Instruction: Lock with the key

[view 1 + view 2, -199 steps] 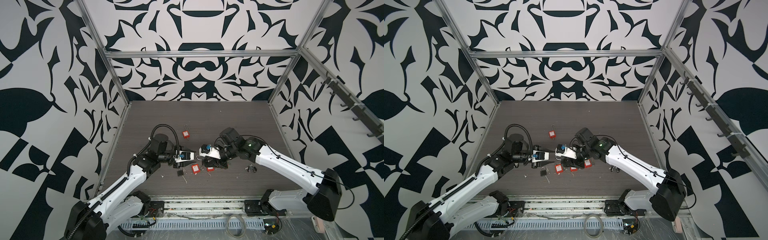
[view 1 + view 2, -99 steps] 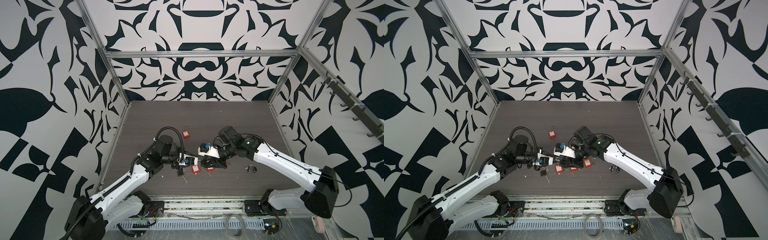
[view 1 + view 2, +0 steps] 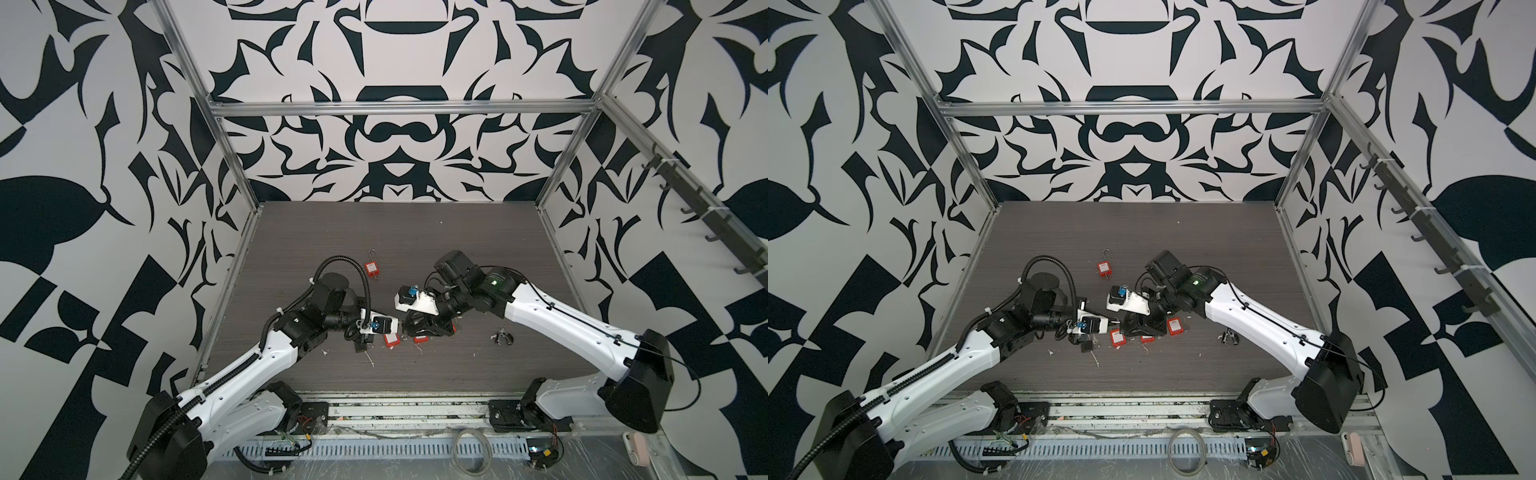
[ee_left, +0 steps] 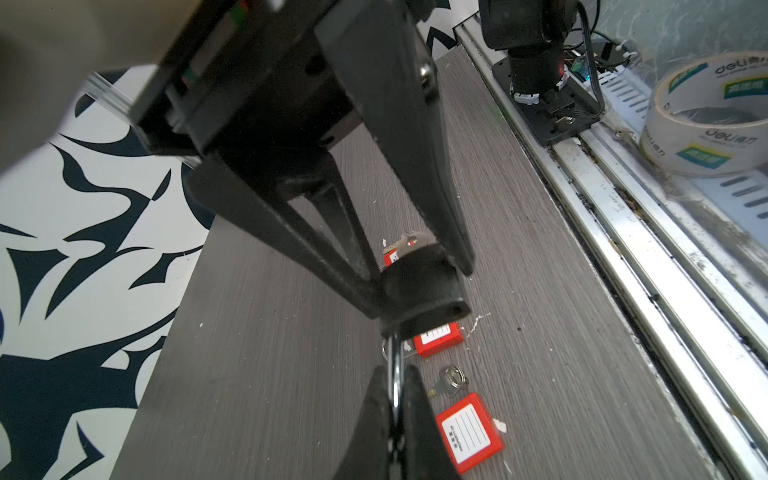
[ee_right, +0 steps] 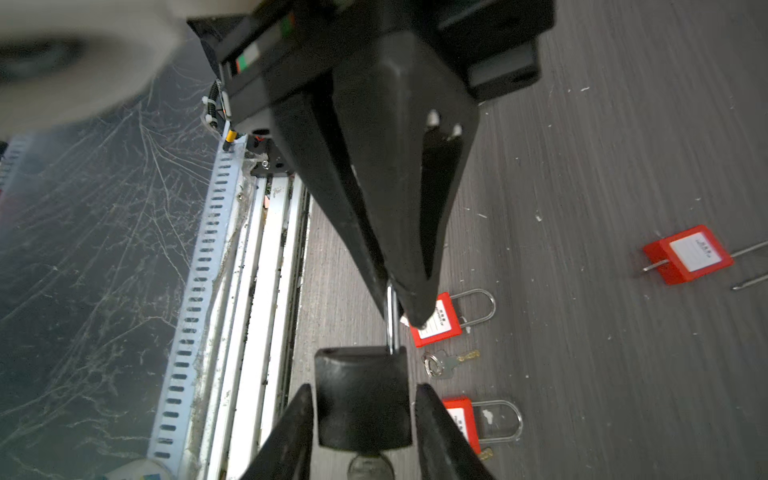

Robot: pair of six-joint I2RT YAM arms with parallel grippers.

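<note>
Tape roll (image 3: 471,451) first: it lies closest, on the front ledge beside the rails (image 3: 395,409). Just beyond, over the front middle of the dark table (image 3: 415,232), the two arms meet nose to nose around a black padlock (image 5: 361,399) that hangs clear of the surface. The left gripper (image 4: 395,374) is pinched tight on the padlock's steel shackle (image 5: 390,320), with only a small gap between its fingers. The right gripper (image 5: 363,388) straddles the padlock's body with its jaws parted. From its own wrist camera a thin gap shows on each side of the body. A key (image 5: 369,467) sticks out of the end opposite the shackle. On the table beneath them lie three red padlocks (image 3: 1118,337), close together, with a loose key on a ring (image 5: 446,361) between two of them. Off toward the right arm sits a small dark metal cluster (image 3: 503,336), too small to identify. Farther back, alone, lies a fourth red padlock (image 3: 372,268), its shackle standing out from the body.
</note>
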